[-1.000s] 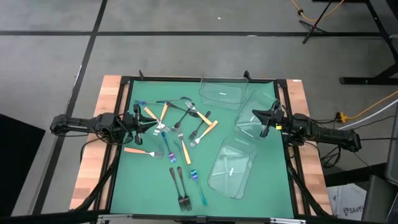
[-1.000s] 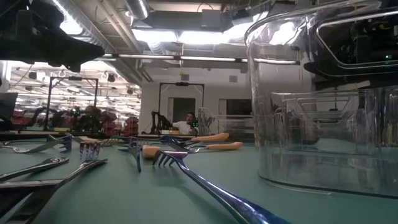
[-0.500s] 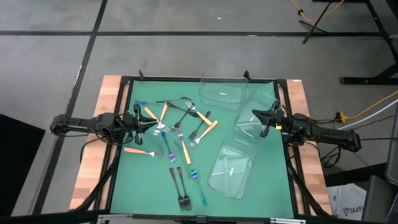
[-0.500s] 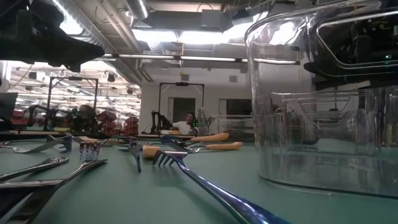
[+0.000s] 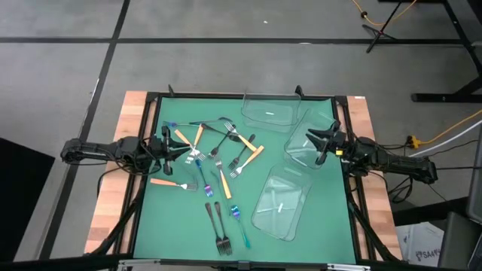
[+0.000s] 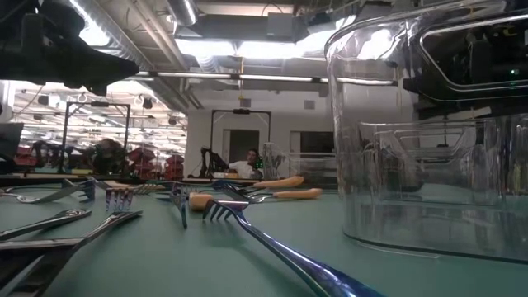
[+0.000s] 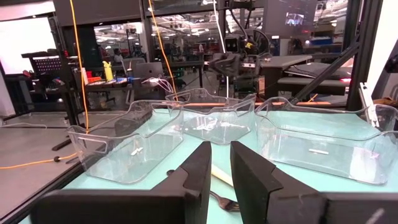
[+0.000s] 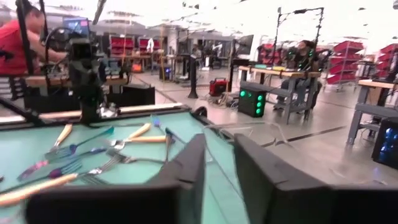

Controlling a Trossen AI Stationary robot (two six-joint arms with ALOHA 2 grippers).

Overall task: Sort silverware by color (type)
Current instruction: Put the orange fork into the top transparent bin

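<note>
The silverware lies scattered flat on the left half of the green mat (image 5: pixel 173 218): orange-handled forks (image 5: pixel 224 183), dark forks (image 5: pixel 220 229) and a blue-teal fork (image 5: pixel 242 229). The blue-teal fork (image 6: pixel 272 247) lies nearest in the low view. My left gripper (image 5: pixel 188 148) (image 7: pixel 221 165) hangs level above the left side of the pile, fingers a little apart, nothing between them. My right gripper (image 5: pixel 312 143) (image 8: pixel 219 168) hangs level over the middle clear tray (image 5: pixel 301 147) at the right, open and holding nothing.
Three clear plastic trays stand on the right half of the mat: one at the far edge (image 5: pixel 269 113), the middle one under my right gripper, one toward the near edge (image 5: pixel 282 203). A black frame (image 5: pixel 233 95) borders the mat. People are at work in the room beyond the table.
My right gripper has opened its fingers while staying where it was over the middle tray. The forks and trays have kept still.
</note>
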